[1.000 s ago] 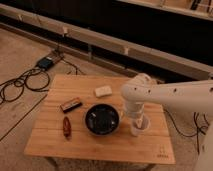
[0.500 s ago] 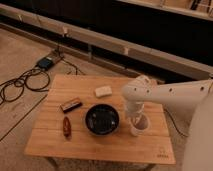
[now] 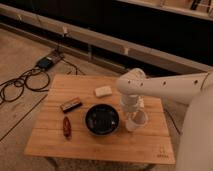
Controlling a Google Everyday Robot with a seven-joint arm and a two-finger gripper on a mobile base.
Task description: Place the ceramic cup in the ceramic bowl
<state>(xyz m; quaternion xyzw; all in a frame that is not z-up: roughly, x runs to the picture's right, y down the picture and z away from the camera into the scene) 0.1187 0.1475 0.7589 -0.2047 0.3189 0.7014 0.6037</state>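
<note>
The wooden table (image 3: 100, 145) is filling the near ground, its front strip lying bare. Taking the ceramic bowl (image 3: 102, 120) as the dial's centre, a small red object (image 3: 66, 126) is lying on the boards at about 8 o'clock, well apart from it. The ceramic cup (image 3: 136, 123) is tilted in the gripper's hold at 3 o'clock, just beside the bowl's rim and outside it. The gripper (image 3: 134, 114) is reaching straight down onto the cup from the white arm (image 3: 165, 87), which is coming in from 2 o'clock; its fingers are pinched together on the cup's rim. A dark flat bar (image 3: 71, 104) is lying at 10 o'clock and a pale block (image 3: 103, 91) at 12 o'clock. Beyond the table, at 10 o'clock, black cables (image 3: 20, 85) are looping across the floor to a dark box (image 3: 45, 62).
</note>
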